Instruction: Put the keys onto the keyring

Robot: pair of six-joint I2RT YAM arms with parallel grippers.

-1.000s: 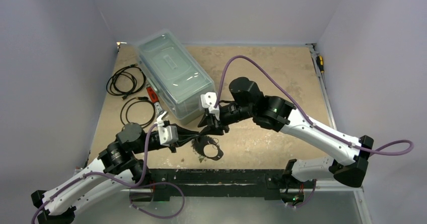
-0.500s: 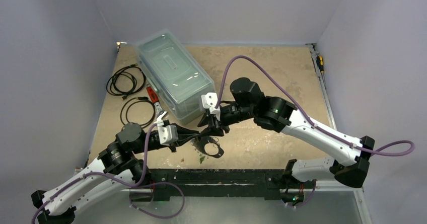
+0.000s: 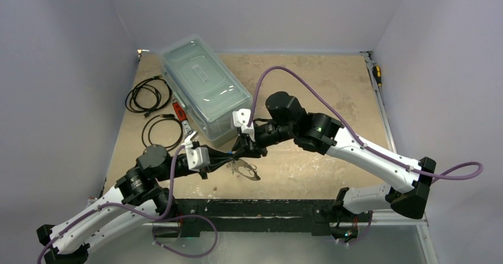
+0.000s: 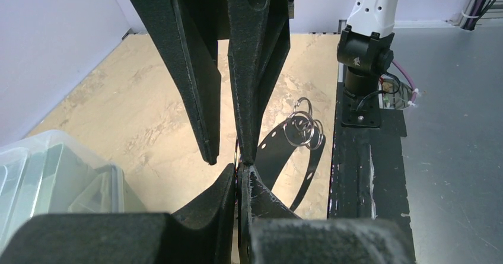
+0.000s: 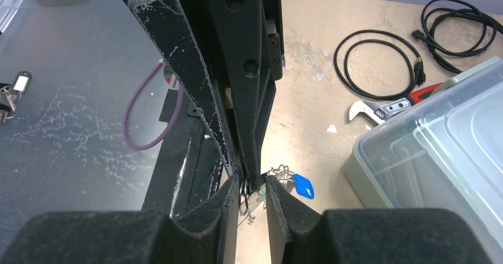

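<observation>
Sandy table [image 3: 332,80], with the left gripper [image 3: 232,156] and right gripper [image 3: 247,151] meeting over the keyring [image 3: 248,170].
From above, the two nearly touch beside a clear plastic box [image 3: 204,89], and the keyring, a thin bendy loop, sits just under them. The left wrist view shows the left gripper pressed together on what looks like the loop's flat band, with shiny wire rings [image 4: 302,126] dangling off its edge. The right wrist view shows the right gripper's rough black fingers [image 5: 225,202] a little apart around some thin wire, with a smooth blue key [image 5: 303,185] just beside them. Whether they really grip anything cannot be told. This looks like the threading step: one side steadies the loop and the other brings a key. Next, the key's hole likely has to slide onto a ring's tiny gap, slowly and gently.
</observation>
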